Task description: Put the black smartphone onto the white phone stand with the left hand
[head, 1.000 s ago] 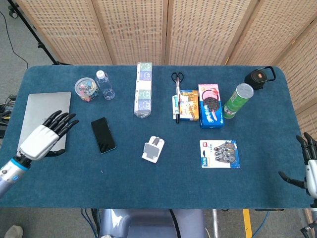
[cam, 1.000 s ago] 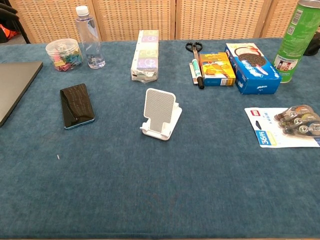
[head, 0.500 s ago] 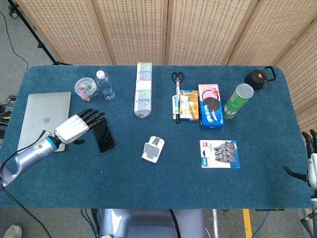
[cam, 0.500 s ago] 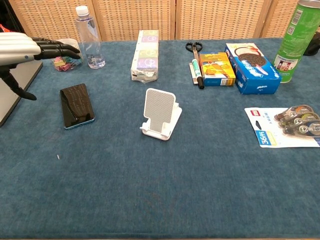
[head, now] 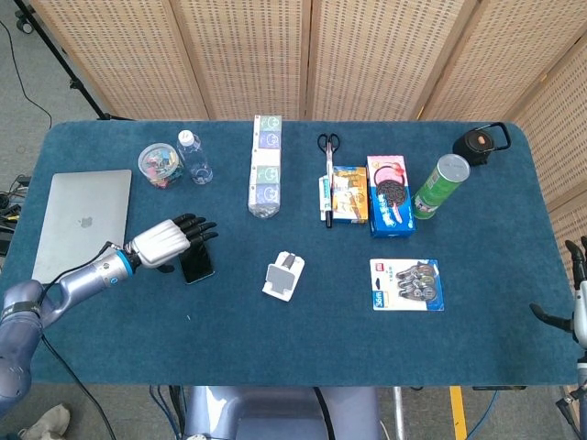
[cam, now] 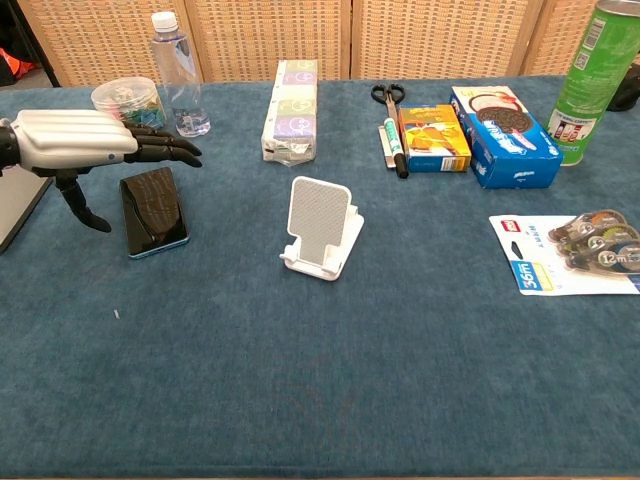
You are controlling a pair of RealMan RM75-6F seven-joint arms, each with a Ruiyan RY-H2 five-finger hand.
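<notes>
The black smartphone [cam: 155, 209] lies flat on the blue table, its near end also visible in the head view [head: 198, 268]. My left hand [cam: 95, 142] hovers just above the phone's far end with fingers stretched out flat and the thumb hanging down at the phone's left; in the head view this left hand [head: 174, 239] covers the phone's upper part. It holds nothing. The white phone stand [cam: 322, 229] stands upright and bare to the right of the phone, also seen from above [head: 283, 275]. My right hand [head: 578, 293] shows only at the right edge, off the table.
A silver laptop [head: 81, 220] lies left of the phone. Behind it stand a jar of clips [cam: 124, 100] and a water bottle [cam: 177, 75]. A tissue pack [cam: 290, 110], scissors, snack boxes [cam: 505, 122], a green can [cam: 594, 75] and a tape pack [cam: 580, 250] lie further right.
My left hand has moved right from over the laptop edge and come down over the phone's far end. The phone and stand have not moved.
</notes>
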